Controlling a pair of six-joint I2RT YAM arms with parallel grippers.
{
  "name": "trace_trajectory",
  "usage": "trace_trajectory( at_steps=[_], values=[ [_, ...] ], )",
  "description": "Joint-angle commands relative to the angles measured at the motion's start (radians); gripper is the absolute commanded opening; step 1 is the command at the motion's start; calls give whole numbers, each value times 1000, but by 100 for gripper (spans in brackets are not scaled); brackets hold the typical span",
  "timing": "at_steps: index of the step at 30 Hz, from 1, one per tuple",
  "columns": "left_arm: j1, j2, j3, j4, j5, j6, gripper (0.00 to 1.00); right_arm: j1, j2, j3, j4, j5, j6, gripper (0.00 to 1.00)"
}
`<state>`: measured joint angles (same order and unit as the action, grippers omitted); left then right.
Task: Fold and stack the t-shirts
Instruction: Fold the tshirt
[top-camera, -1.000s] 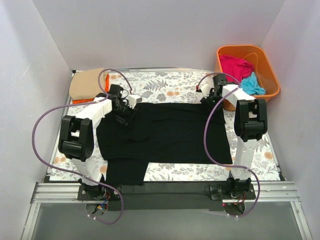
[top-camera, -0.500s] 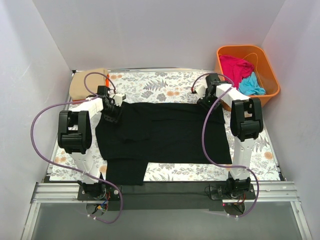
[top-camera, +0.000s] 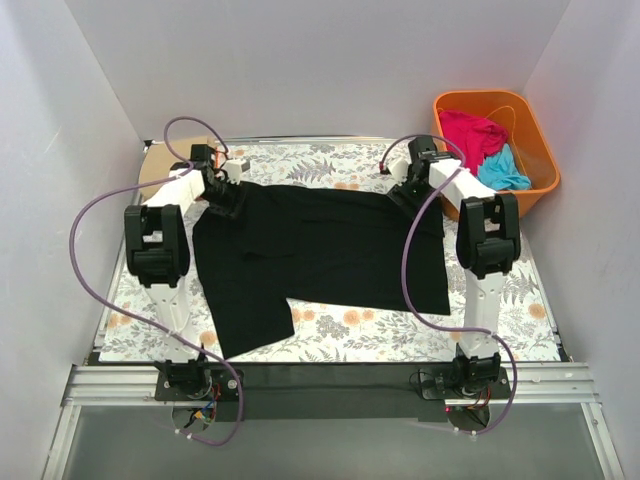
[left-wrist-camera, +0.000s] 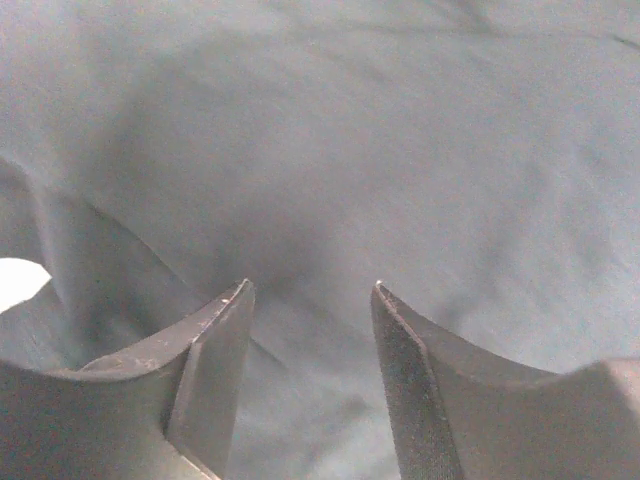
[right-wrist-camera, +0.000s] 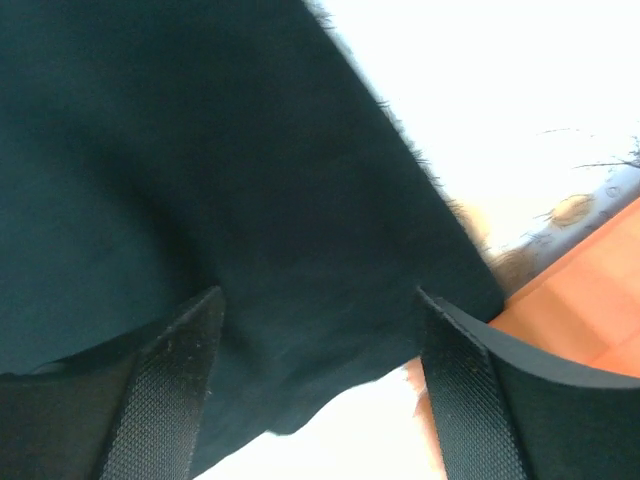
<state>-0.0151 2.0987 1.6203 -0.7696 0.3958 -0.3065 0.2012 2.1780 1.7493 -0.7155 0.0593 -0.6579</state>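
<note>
The black t-shirt (top-camera: 320, 250) lies spread across the floral sheet (top-camera: 330, 165), its near-left part trailing toward the front. My left gripper (top-camera: 224, 192) is over its far-left corner and my right gripper (top-camera: 405, 190) is over its far-right corner. In the left wrist view the jaws (left-wrist-camera: 310, 290) stand apart with black cloth (left-wrist-camera: 400, 150) below them. In the right wrist view the jaws (right-wrist-camera: 318, 292) stand wide apart over the cloth's corner (right-wrist-camera: 200, 150). A tan t-shirt (top-camera: 152, 178) lies at the far left, partly hidden by the left arm. Magenta-pink (top-camera: 470, 130) and turquoise (top-camera: 505, 170) t-shirts lie in the tub.
The orange plastic tub (top-camera: 540, 150) stands at the far right, close beside the right gripper; its wall shows in the right wrist view (right-wrist-camera: 580, 300). White walls close in the back and both sides. The arm bases sit at the near edge.
Both grippers moved toward the far edge and drew the black t-shirt with them. Its near hem slid away from the table's front edge and now lies slanted.
</note>
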Motion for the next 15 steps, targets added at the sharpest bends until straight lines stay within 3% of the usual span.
trace_trajectory(
  at_steps=[1,7,13,15],
  values=[
    [6,-244,-52,-78,162,85,49,24,-211,-43,-54,-182,-25,71],
    [14,-562,-276,-187,226,265,48,63,-463,-299,-134,-253,-95,67],
    [-22,-608,-448,-39,54,218,46,83,-544,-438,-127,-242,-57,60],
    [-77,-638,-517,83,-41,218,48,81,-540,-474,-122,-233,-43,58]
  ],
)
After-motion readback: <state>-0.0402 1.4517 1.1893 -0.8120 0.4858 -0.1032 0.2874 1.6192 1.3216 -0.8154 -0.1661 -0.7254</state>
